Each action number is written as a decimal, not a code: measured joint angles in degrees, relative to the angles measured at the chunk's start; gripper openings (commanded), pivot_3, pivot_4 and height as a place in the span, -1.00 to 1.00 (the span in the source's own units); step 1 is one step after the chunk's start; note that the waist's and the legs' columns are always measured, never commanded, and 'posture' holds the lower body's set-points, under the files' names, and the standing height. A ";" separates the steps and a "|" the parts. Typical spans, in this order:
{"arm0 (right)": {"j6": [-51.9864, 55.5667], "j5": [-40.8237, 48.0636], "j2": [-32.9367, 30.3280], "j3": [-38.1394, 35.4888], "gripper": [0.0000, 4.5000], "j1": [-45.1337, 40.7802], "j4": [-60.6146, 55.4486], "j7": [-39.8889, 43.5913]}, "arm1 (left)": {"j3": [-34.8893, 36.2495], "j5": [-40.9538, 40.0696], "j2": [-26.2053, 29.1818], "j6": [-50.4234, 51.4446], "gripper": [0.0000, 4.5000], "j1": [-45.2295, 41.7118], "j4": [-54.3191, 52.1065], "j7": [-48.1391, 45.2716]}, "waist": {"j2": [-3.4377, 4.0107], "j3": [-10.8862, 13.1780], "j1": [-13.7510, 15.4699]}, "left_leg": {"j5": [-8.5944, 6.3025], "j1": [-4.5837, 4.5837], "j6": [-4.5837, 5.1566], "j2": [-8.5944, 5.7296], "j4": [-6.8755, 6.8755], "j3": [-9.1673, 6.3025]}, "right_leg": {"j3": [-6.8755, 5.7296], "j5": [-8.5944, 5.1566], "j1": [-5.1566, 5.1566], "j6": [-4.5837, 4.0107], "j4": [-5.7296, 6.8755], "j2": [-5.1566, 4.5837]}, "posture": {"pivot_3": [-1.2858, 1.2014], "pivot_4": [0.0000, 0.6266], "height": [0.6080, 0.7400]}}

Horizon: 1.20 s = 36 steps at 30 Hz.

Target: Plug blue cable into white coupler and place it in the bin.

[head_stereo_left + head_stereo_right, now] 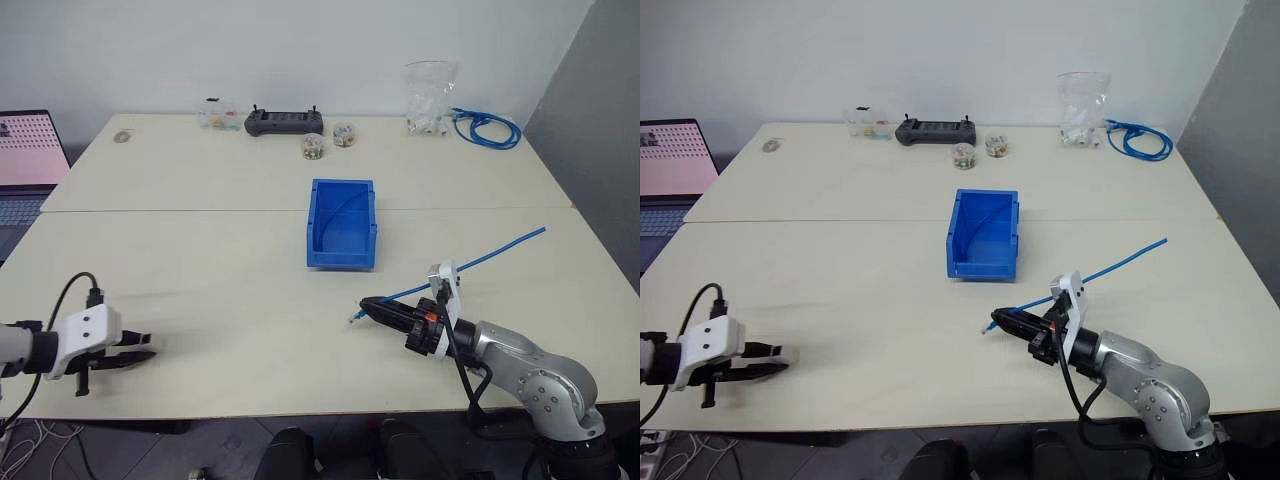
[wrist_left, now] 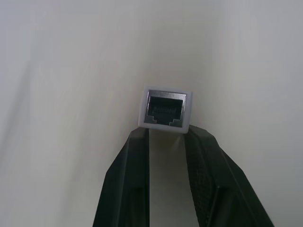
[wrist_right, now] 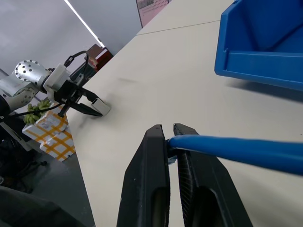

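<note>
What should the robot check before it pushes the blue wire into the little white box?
1. Left gripper shut on the white coupler: ok.
2. Coupler's socket open and unblocked: ok.
3. Right gripper shut on the blue cable: ok.
4. Cable's plug sticks out past the fingertips: ok.
5. Plug lined up with the socket: not ok, the hands are far apart.
6. Bin ready to take them: ok.

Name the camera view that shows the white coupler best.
The left wrist view: the white coupler sits close up between the left hand's fingertips, its dark socket facing the camera. The right wrist view shows it small and far across the table; in the head views it is a pale speck at that hand.
</note>
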 measured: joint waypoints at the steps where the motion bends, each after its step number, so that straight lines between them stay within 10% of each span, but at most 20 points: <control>1: 0.00 -0.02 -0.06 0.00 -1.00 -0.06 0.03 0.01 | -0.70 -0.09 -0.30 1.20 -0.67 -0.02 -2.54 -0.46 | 0.00 0.00 0.01 | 0.00 -0.01 0.00 0.00 0.00 -0.01 | 0.00 0.00 0.00 0.00 0.00 0.00 | 0.03 -0.52 1.00; 15: -2.79 -3.40 -2.15 0.45 -1.00 -2.11 1.25 2.17 | -18.11 7.55 -16.38 21.32 -0.67 -14.69 -27.17 7.79 | -0.11 -0.01 -0.41 | 0.00 -0.04 0.00 -0.02 0.03 -0.03 | 0.05 0.01 -0.02 0.02 0.02 0.11 | 0.03 -0.52 1.00; 36: -14.57 -18.04 -7.01 10.63 -1.00 -10.14 5.25 14.85 | -28.12 11.55 -18.46 31.82 -0.67 -23.88 -29.92 3.77 | -0.12 0.00 0.02 | 0.00 -0.02 0.00 -0.10 0.10 -0.03 | 0.04 0.01 0.04 0.02 0.02 0.12 | 0.03 -0.52 1.00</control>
